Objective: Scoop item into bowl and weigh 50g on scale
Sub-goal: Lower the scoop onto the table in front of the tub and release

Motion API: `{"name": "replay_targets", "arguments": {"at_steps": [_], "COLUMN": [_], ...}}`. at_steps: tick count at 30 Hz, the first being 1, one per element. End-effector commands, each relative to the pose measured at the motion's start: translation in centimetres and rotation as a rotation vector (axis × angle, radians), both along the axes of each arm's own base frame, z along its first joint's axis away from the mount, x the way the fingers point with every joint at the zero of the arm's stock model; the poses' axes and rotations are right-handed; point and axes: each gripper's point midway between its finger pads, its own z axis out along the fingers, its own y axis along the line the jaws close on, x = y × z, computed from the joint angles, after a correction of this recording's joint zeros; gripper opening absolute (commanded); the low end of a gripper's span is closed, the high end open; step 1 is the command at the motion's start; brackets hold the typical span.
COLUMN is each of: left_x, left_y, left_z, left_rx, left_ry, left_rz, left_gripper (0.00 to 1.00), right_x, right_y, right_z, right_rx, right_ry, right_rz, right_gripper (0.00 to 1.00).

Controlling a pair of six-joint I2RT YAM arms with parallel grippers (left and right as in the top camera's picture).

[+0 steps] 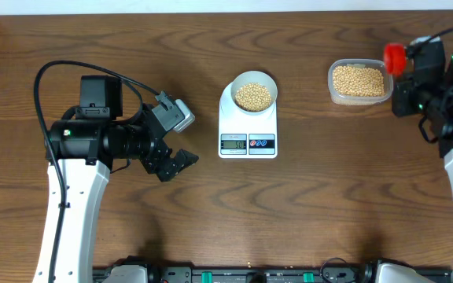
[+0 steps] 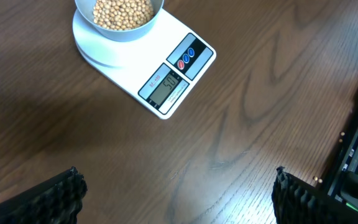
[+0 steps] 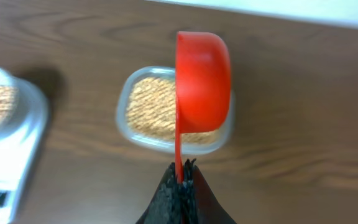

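Our right gripper (image 3: 180, 177) pinches the red scoop (image 3: 202, 81) beside the tub (image 3: 123, 115) near the desk's far-right corner; our left gripper (image 2: 176, 205) gapes wide. The bowl (image 2: 120, 34) of beans (image 1: 254, 96) sits on the scale (image 1: 248, 126) mid-desk.

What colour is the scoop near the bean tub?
The plastic measuring scoop is bright red, clearest in the right wrist view.

Dark wood-grain table (image 1: 329, 196) is spread across the whole overhead view. Clear rounded tub (image 1: 359, 101) is set on it at 2 o'clock. Red scoop (image 1: 395, 56) is seen at the tub's 2 o'clock corner; in the right wrist view its cup is turned on edge above the tub. Black equipment strip (image 1: 250, 275) is noted at 6 o'clock, pale band (image 1: 211, 6) at 12 o'clock.
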Motion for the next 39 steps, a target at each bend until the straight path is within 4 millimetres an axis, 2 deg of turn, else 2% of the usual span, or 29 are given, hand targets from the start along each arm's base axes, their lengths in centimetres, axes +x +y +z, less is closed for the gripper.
{"name": "replay_targets", "arguments": {"at_steps": [1,9,13,16,23,32,39], "left_x": [0.1,0.1,0.1,0.1,0.1,0.1,0.1], "left_y": [-0.1,-0.1,-0.1,-0.1,-0.1,-0.1,-0.1], "left_z": [0.6,0.6,0.6,0.6,0.6,0.6,0.6], "left_rx": [-0.012,-0.012,-0.012,-0.012,-0.012,-0.012,-0.012], "left_ry": [-0.013,-0.013,-0.013,-0.013,-0.013,-0.013,-0.013], "left_rz": [0.001,0.001,0.001,0.001,0.001,0.001,0.001], "left_gripper": [0.98,0.98,0.98,0.98,0.98,0.98,0.98], "right_x": [-1.4,-4.7,-5.6,-6.0,-7.9,-9.5,-9.8], "right_y": [2.5,3.4,4.0,4.4,4.6,3.8,3.8], "right_z": [-0.5,-2.2,-3.5,-5.2,-11.2,-16.1,-18.2], "right_rx": [0.212,0.340,0.389,0.455,0.588,0.666,0.716], "right_ry": [0.062,0.214,0.270,0.312,0.435,0.479,0.460], "right_rz": [0.064,0.067,0.051,0.006,-0.169,-0.328,-0.396], "right_gripper": [0.01,0.01,0.01,0.01,0.01,0.01,0.04]}}
